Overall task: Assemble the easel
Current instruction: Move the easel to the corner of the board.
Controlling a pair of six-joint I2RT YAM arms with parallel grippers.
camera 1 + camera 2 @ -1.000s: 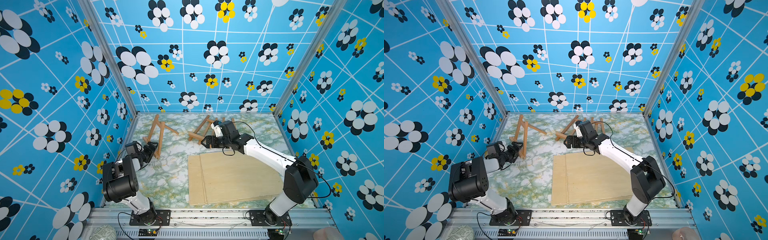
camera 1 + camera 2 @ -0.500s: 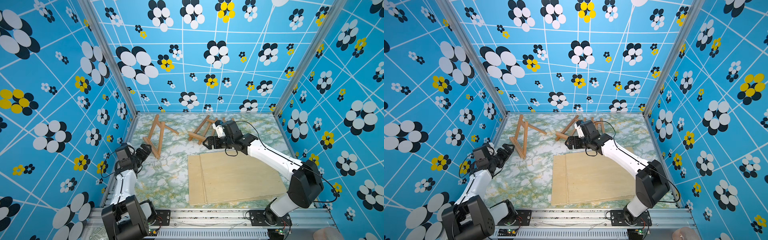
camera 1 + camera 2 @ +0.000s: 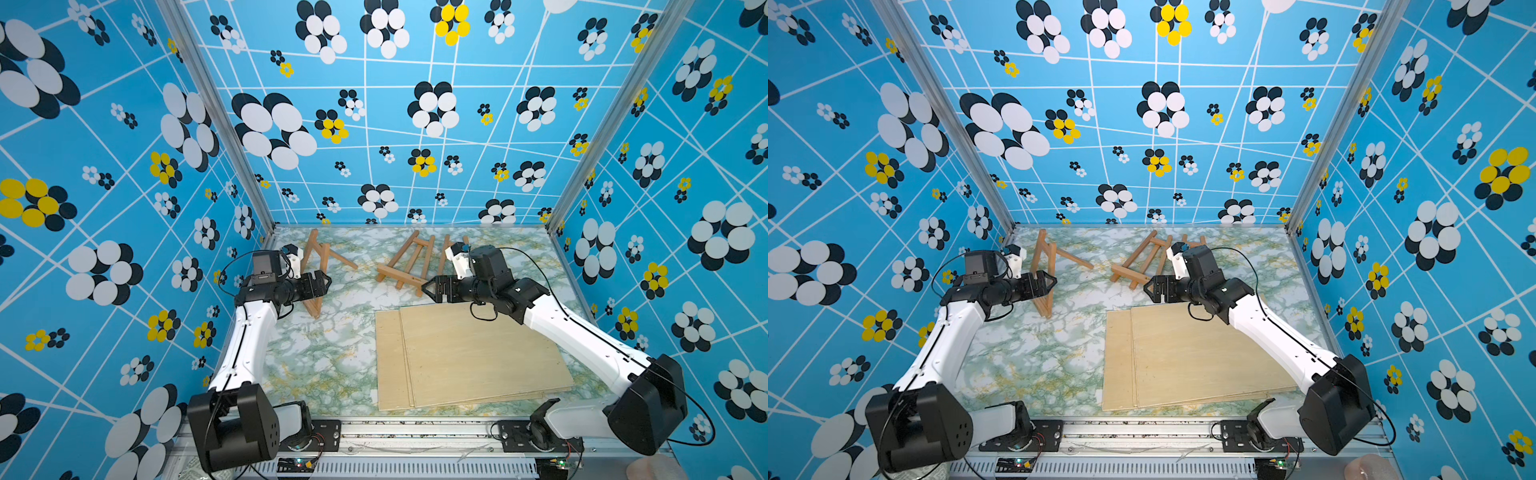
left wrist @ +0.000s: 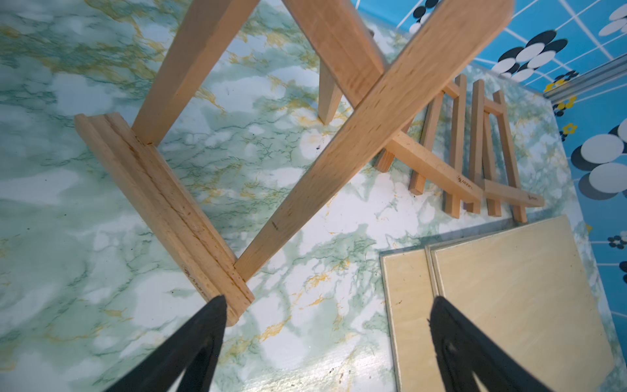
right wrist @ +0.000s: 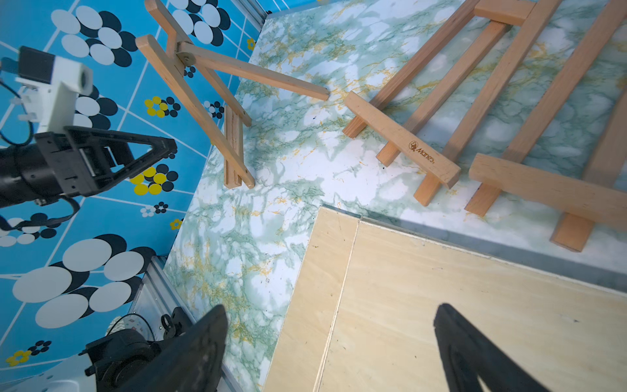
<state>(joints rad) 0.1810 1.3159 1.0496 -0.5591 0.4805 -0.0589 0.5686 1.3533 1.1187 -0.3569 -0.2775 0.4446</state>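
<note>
Standing unfolded on the marbled table [image 3: 324,365], left of the plywood boards [image 3: 469,357] and past their far corner — one easel [image 3: 323,259]. Lying flat just beyond the boards' far edge: two folded easels [image 3: 409,264]. Left hand [image 3: 325,284] spread wide, empty, beside the standing easel's ledge; right hand [image 3: 428,289] spread wide, empty, at the boards' far edge. Bare table left of the boards — blue flowered walls [image 3: 374,124] close round.

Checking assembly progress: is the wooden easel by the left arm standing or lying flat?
Standing: the easel is upright on the table, its rear leg spread behind.
</note>
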